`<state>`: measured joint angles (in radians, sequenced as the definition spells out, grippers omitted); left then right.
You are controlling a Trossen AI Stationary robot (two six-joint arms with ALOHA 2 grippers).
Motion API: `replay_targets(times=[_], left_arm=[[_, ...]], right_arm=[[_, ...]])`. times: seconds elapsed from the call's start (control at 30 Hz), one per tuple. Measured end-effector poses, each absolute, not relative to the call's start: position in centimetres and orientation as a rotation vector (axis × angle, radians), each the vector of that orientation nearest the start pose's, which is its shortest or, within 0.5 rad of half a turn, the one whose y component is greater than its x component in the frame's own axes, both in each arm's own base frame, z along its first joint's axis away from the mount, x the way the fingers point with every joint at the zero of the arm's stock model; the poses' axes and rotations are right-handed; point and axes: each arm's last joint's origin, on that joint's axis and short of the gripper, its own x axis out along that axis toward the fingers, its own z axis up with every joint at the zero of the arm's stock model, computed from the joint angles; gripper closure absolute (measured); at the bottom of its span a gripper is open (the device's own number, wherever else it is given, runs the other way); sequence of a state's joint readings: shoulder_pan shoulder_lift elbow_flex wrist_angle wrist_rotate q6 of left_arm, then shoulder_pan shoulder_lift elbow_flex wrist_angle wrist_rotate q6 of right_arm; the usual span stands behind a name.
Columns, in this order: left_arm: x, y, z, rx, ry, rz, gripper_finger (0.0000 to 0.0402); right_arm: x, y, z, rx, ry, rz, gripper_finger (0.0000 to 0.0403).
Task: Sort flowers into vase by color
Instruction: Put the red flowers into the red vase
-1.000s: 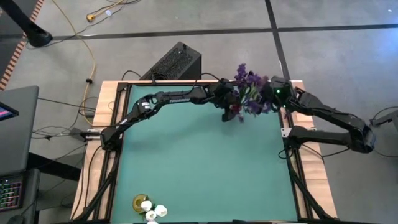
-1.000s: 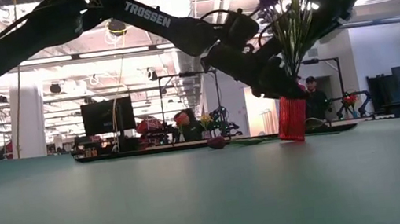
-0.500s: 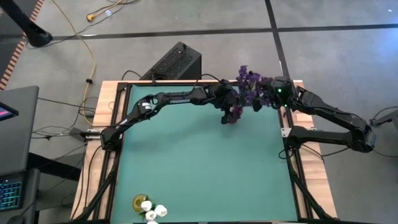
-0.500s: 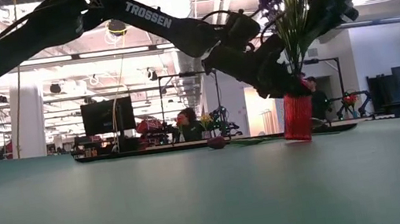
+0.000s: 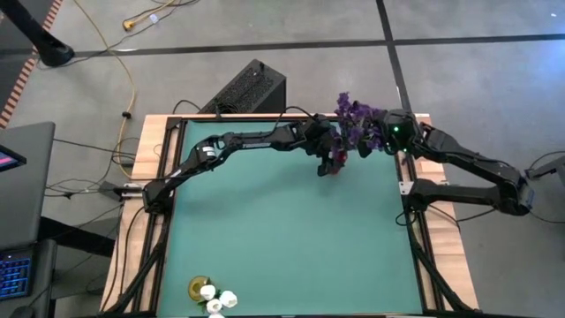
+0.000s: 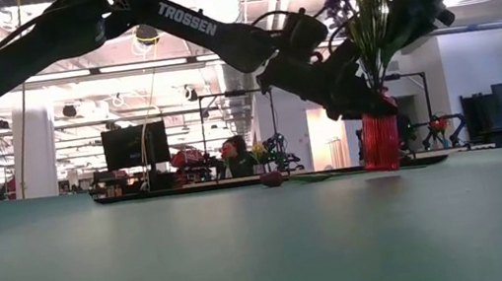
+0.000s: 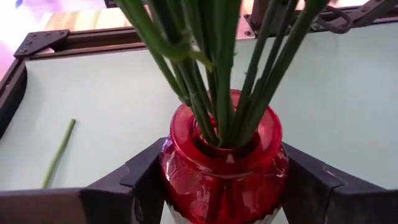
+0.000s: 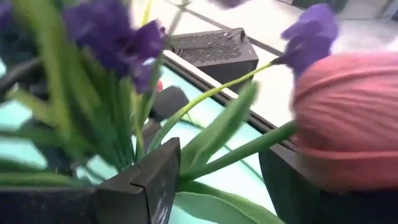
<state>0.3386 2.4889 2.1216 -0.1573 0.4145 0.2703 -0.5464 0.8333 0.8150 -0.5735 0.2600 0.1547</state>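
At the table's far edge, the left gripper [image 7: 225, 186] has its jaws clamped round a red vase [image 7: 224, 163] just above the green mat [image 5: 282, 238]. Purple flowers [image 5: 355, 119] stand in it, stems down its neck. The right gripper [image 8: 217, 171] is part open around green stems up among the blooms.

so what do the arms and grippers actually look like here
Both arms are dark, near black, built from slim jointed segments. The left arm carries white TROSSEN lettering along one link. The right arm shows a small green light near its wrist. The left gripper has flat, angular black fingers.
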Motion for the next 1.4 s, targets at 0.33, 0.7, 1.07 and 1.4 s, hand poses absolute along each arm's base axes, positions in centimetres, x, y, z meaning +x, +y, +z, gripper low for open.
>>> replay_targets(times=[0.33, 0.7, 1.07, 1.4], left_arm=[[53.42, 17.53, 18.59, 0.071, 0.459, -0.144, 0.0178], [53.44, 17.54, 18.63, 0.072, 0.454, -0.143, 0.0178], [53.44, 17.49, 18.62, 0.075, 0.457, -0.145, 0.0178], [53.48, 17.52, 18.65, 0.090, 0.455, -0.128, 0.0178]], right_arm=[[14.12, -8.91, 29.94, 0.168, 0.586, -0.789, 0.0251], [14.22, -8.98, 29.86, 0.226, 0.566, -0.809, 0.0299], [14.12, -8.80, 29.58, 0.297, 0.572, -0.826, 0.0144], [14.29, -8.77, 29.70, 0.396, 0.516, -0.818, 0.0043]])
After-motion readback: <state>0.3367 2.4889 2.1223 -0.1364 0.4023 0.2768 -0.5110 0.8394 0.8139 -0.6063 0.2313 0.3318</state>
